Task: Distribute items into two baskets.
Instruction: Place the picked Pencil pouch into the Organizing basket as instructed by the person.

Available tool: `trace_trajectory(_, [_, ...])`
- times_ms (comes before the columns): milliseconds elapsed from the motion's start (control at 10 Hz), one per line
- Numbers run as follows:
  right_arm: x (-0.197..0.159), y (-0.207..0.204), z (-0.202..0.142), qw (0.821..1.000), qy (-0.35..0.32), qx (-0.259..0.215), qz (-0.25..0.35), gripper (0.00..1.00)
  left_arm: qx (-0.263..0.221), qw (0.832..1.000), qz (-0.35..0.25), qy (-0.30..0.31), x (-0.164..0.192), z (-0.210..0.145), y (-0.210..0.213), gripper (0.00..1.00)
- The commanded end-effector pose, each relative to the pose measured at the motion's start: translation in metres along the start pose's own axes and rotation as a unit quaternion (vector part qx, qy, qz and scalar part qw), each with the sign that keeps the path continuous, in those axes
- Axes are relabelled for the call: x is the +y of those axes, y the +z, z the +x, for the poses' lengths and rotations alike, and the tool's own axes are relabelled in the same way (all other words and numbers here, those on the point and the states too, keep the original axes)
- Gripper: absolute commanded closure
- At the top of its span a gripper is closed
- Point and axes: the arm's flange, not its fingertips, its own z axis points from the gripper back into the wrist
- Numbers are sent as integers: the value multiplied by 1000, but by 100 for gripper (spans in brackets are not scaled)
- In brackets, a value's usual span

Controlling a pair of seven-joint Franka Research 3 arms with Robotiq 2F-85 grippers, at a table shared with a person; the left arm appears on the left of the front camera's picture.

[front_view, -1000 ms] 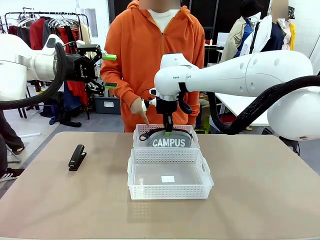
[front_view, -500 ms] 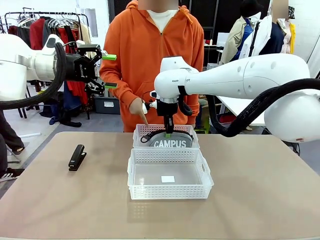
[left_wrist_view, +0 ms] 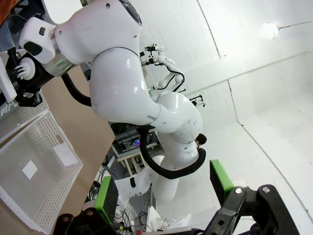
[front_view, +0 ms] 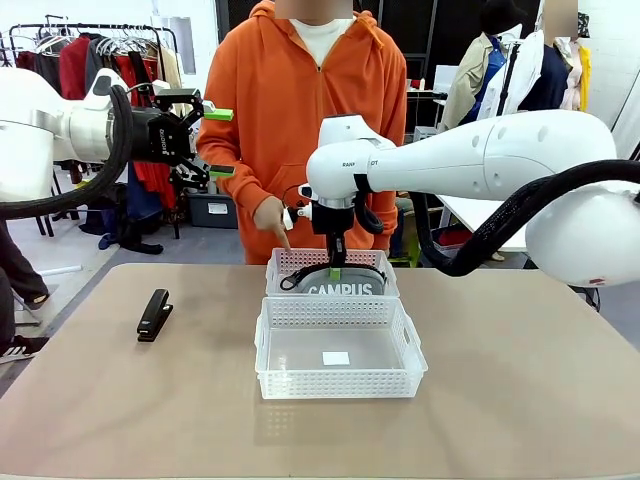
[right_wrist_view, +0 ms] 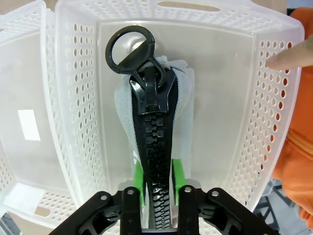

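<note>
Nearest me, mid-table, the larger basket [front_view: 340, 385] holds just a white label [front_view: 336, 358]. The black stapler [front_view: 154, 315] lies toward the table's left edge and looks hard, compact and smooth, best pinched across its narrow middle. Touching the larger basket's far side, the smaller basket [front_view: 300, 260] holds the grey CAMPUS pouch [front_view: 340, 289], soft and light, its chunky zip the firmest hold; my right gripper [right_wrist_view: 156, 182] straddles that zip, pinching or merely flanking I cannot tell, while farther off a person's hand [front_view: 271, 215] points at that basket and my left gripper [front_view: 216, 143] hangs wide open.
</note>
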Motion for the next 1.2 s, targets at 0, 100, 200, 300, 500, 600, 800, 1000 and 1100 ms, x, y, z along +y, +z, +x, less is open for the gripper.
trace_trajectory(0, [-9, 8, 6, 1000, -13, 13, -4, 22, 2, 1000, -1, -3, -3, -1, 1, 0])
trace_trajectory(100, [-9, 11, 6, 1000, -17, 7, 2, 4, 2, 1000, -1, -3, -3, -1, 1, 0])
trace_trajectory(200, [-9, 15, 5, 1000, -19, 3, 6, 0, 2, 1000, -1, -3, -3, -1, 1, 0])
trace_trajectory(300, [-12, 18, 3, 1000, -20, -1, 8, 0, 2, 1000, -1, -3, -3, -1, 1, 0])
trace_trajectory(500, [-12, 24, 1, 1000, -24, -8, 13, 0, 2, 1000, -1, -3, -3, -1, 1, 0])
trace_trajectory(600, [-11, 25, 0, 1000, -27, -10, 12, 0, 2, 1000, -1, -3, -3, -1, 1, 0])
trace_trajectory(800, [-13, 28, -2, 999, -33, -12, 19, 0, 2, 1000, -1, -3, -3, -1, 1, 0])
trace_trajectory(1000, [-13, 31, -3, 999, -29, -12, 22, 0, 2, 1000, -1, -3, -3, -1, 1, 0])
trace_trajectory(1100, [-12, 31, -3, 999, -33, -14, 22, 0, 2, 1000, -1, -3, -3, -1, 1, 0])
